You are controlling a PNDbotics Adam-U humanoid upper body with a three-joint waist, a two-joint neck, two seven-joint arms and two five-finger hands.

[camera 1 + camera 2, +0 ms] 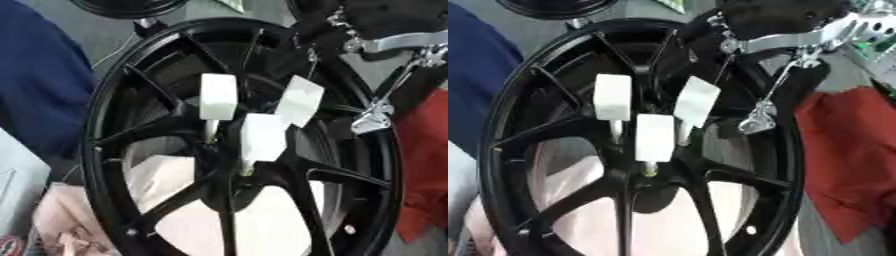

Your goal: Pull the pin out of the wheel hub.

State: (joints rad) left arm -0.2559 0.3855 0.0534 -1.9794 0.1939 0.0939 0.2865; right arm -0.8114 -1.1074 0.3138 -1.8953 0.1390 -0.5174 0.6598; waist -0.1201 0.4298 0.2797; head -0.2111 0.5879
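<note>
Three white block-headed pins stood in the centre of the black wheel hub (157, 150), which filled most of the frame. The left pin (218, 96) sat at centre-left on a pale stem that ran down toward the hub's middle; the lowest pin (263, 137) sat just below and to the right of it, its stem meeting the hub's centre; the right pin (300, 100) leaned tilted at the upper right of the group, close beside the lowest one. All three lay near one another, among the spokes radiating from the centre. The right hand (785, 17) came in from the upper right corner of the frame, a black mass with silver metal parts, above and to the right of the pins and apart from them; its fingers were spread. A silver linkage (759, 117) hung down from it over the rim's right side, just right of the tilted pin. Through the spokes at the bottom showed a pale pink surface (262, 220). A red cloth (850, 165) lay at the right edge, and dark blue fabric (39, 80) filled the upper left.
</note>
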